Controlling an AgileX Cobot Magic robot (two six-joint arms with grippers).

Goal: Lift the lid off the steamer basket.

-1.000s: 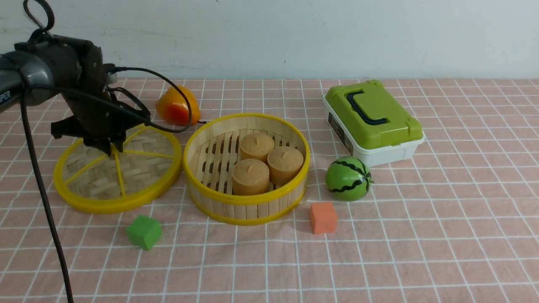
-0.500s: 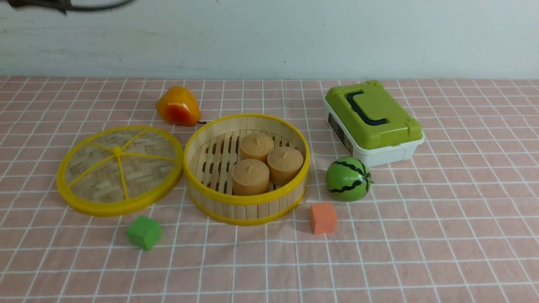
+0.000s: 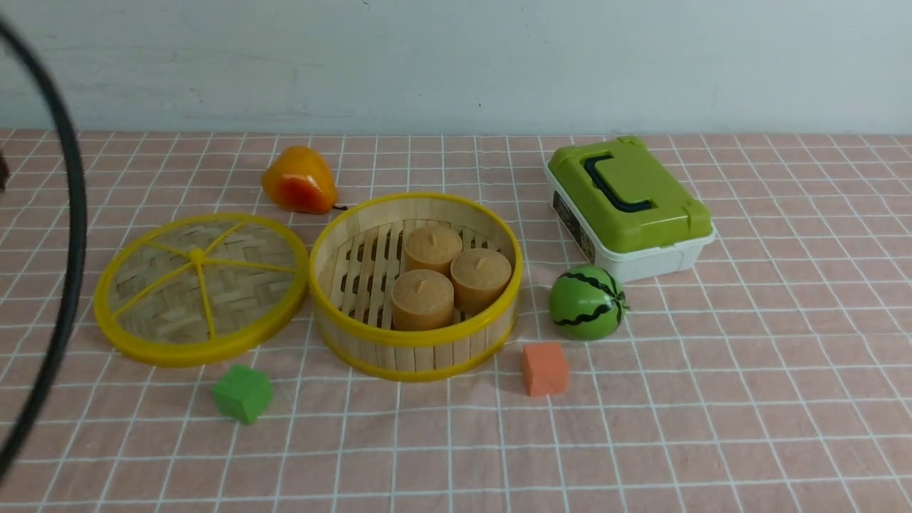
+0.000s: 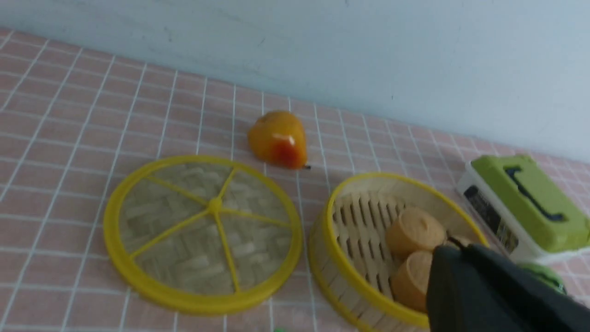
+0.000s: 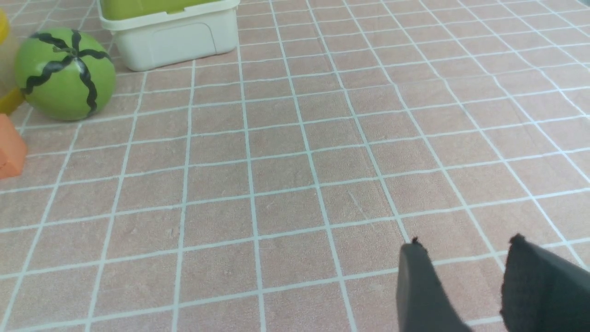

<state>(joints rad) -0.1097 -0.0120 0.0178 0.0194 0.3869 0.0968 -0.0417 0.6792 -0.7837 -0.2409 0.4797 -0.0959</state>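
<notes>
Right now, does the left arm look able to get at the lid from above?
Probably yes: the lid lies flat on the cloth on the left side, beside the steamer basket, with nothing on it, and the left wrist view sees it whole.

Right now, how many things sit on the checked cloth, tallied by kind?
Steamer parts: 2 (steamer basket, lid)
Tan cakes inside the basket: 3
Toy fruit: 2 (orange fruit, watermelon)
Cubes: 2 (green cube, orange cube)
Green-topped box: 1
Total: 10

Cable (image 3: 76, 221) L of lid (image 3: 199, 288); R open
</notes>
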